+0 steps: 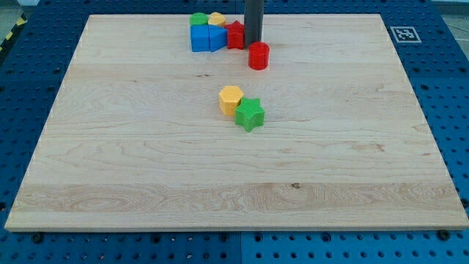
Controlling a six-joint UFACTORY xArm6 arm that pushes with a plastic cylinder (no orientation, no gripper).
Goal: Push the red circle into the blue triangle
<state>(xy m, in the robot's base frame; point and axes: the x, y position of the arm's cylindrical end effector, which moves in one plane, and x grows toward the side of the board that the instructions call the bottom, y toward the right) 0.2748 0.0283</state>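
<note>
The red circle (pixel 259 56) stands near the view's top, right of centre. The blue triangle (pixel 218 38) sits to its upper left in a tight cluster, with a red star (pixel 235 34) touching its right side and a blue cube (pixel 200 39) on its left. My tip (pixel 253 44) is down on the board just above and slightly left of the red circle, touching or nearly touching it, with the red star right beside it on the left. The rod hides part of the red star's right edge.
A green circle (pixel 198 20) and a yellow block (pixel 217 18) sit behind the blue blocks at the board's top edge. A yellow hexagon (pixel 230 99) and a green star (pixel 250 114) touch each other near the board's middle. The wooden board (pixel 110 161) lies on a blue pegboard.
</note>
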